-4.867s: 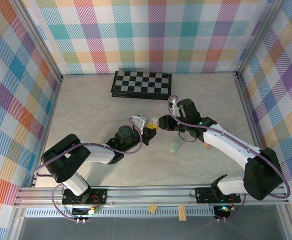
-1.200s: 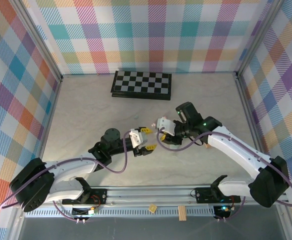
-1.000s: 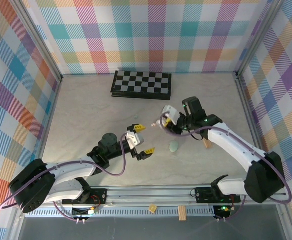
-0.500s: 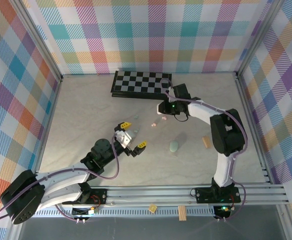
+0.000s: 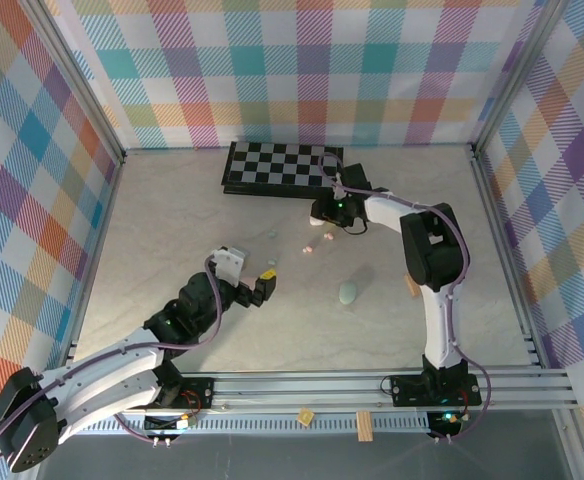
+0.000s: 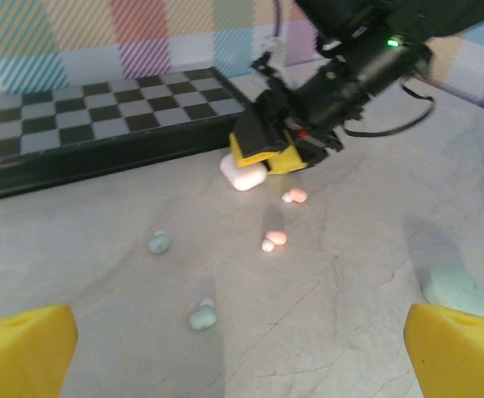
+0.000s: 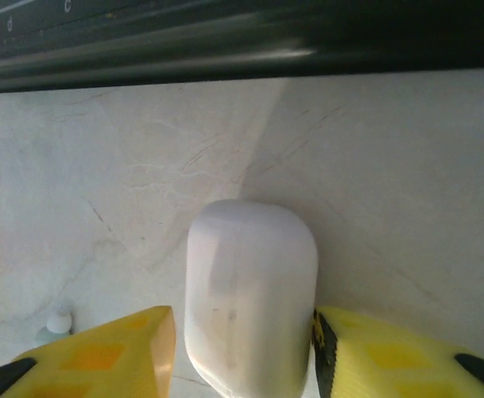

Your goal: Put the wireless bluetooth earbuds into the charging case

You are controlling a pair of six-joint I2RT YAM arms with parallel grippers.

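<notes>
My left gripper (image 6: 242,352) hangs wide open over the bench (image 5: 162,230). My right gripper (image 7: 242,332) sits low, just beside the chessboard (image 5: 282,167), with a finger on either side of the white case (image 7: 250,282). I cannot tell whether they pinch it or stand just off it. The earbuds (image 6: 275,238) lie loose on the bench, pink ones (image 6: 294,196) near the white case and pale green ones (image 6: 159,243) nearer my left gripper. A green case (image 5: 348,292) lies well apart.
</notes>
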